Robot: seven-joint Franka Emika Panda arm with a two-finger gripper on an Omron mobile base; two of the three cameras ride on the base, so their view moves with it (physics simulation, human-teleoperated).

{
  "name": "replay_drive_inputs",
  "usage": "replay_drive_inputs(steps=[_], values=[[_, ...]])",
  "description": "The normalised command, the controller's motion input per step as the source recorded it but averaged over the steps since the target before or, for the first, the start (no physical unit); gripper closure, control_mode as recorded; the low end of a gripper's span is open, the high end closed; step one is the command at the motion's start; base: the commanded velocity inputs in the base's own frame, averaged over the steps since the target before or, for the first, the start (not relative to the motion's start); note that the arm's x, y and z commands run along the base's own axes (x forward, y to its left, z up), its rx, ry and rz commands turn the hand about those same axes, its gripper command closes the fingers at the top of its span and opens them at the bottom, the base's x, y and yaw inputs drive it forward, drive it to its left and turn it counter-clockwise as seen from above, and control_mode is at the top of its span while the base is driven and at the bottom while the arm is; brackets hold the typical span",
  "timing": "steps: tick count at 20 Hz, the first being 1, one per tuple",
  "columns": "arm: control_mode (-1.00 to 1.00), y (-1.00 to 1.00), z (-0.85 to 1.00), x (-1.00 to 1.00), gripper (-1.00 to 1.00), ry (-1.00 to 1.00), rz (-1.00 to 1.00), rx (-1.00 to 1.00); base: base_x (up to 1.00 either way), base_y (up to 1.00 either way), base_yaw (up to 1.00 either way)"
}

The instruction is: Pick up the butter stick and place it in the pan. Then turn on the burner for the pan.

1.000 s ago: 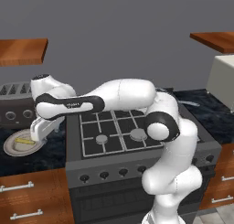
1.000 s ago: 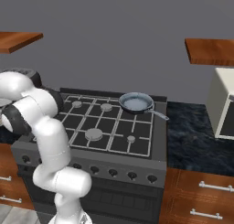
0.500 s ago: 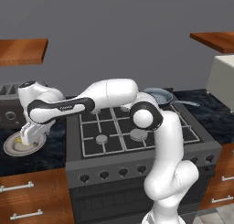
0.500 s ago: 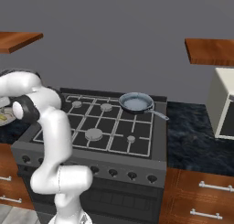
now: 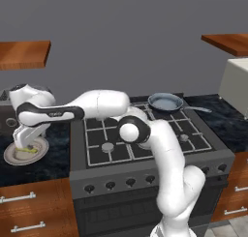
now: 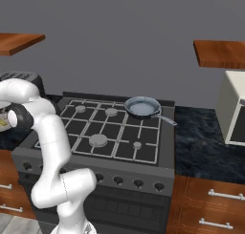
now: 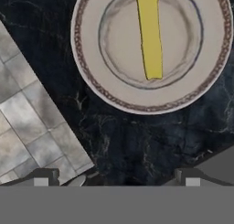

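Note:
The butter stick [image 7: 150,33] is a pale yellow bar lying across the middle of a cream plate [image 7: 91,83] with a brown patterned rim. That plate [image 5: 10,157] rests on the dark counter left of the stove, the butter stick [image 5: 28,150] on it. My gripper [image 5: 22,145] hangs just above the plate's near side. In the hand view my gripper [image 7: 116,177] is open, fingertips [image 7: 43,176] wide apart with only dark counter between them, short of the plate. The pan [image 5: 165,102], blue-grey with a long handle, sits on the stove's back right burner [image 6: 142,106].
The stove [image 5: 140,134] has a row of knobs [image 5: 131,182] along its front. A white appliance [image 5: 236,83] stands on the right counter. Wooden shelves [image 5: 24,54] hang at both sides. Beyond the counter edge, tiled floor [image 7: 27,141] shows.
The arm has swung further left and lowered, bringing the hand down over the plate. The jaws stayed wide apart. Butter and pan have not moved.

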Motion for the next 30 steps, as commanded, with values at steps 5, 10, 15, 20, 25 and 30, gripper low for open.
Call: replay_drive_inputs(steps=[5,10,15,20,25,30], values=[[-1.00,0.11,-0.30,0.42,-1.00,0.01,0.00,0.01,0.00,0.00,0.00],[-1.00,0.16,-0.35,0.36,-1.00,0.00,0.00,0.01,0.00,0.00,0.00],[-1.00,0.17,-0.26,0.24,-1.00,0.00,0.00,0.05,0.00,0.00,0.00],[-1.00,0.25,-0.19,0.33,-1.00,0.00,0.00,0.01,0.00,0.00,0.00],[-1.00,0.25,-0.21,0.32,-1.00,0.00,0.00,0.00,0.00,0.00,0.00],[-1.00,0.25,-0.08,0.23,-1.00,0.00,0.00,0.00,0.00,0.00,0.00]])
